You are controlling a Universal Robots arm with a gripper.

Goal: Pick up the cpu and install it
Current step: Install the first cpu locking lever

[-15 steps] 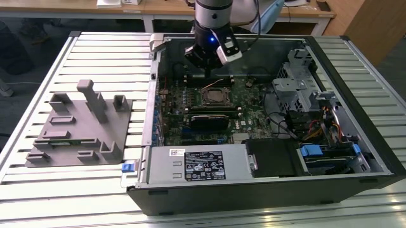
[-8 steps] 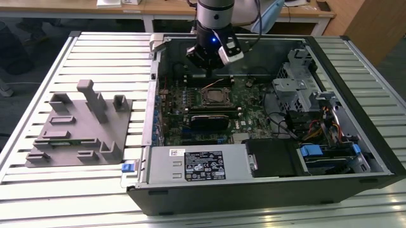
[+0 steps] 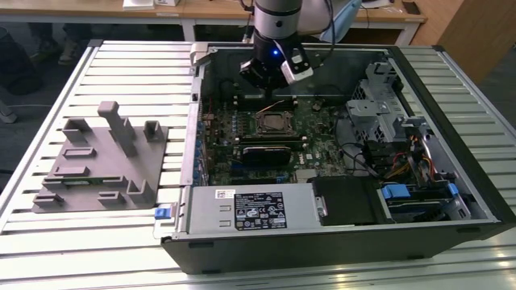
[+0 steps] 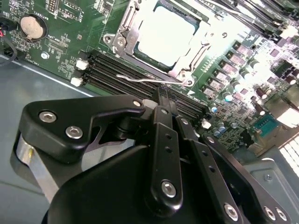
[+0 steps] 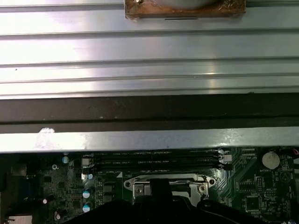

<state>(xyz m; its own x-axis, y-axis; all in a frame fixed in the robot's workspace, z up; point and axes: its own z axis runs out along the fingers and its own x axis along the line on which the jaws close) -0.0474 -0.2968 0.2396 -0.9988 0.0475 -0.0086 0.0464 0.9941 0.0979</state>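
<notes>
The cpu [image 4: 163, 33] lies flat in its socket on the green motherboard [image 4: 74, 35], its pale silvery top facing up inside the metal socket frame [image 4: 122, 43]. In the exterior view the cpu [image 3: 274, 122] sits mid-board inside the open computer case [image 3: 339, 241]. My gripper [image 4: 161, 93] hangs just above the memory slots [image 4: 117, 74] beside the socket, its black fingers [image 4: 163, 140] drawn together with nothing seen between them. In the exterior view the gripper [image 3: 269, 89] hovers over the far part of the board, behind the socket. A thin wire lever [image 4: 140, 79] runs along the socket's edge nearest the gripper.
A grey holder plate [image 3: 101, 160] with upright posts lies on the slatted table at the exterior view's left. Inside the case are a power supply [image 3: 250, 208], a metal drive cage [image 3: 387, 115], cables [image 3: 419, 160] and a coin battery [image 4: 32, 27]. Case walls ring the board.
</notes>
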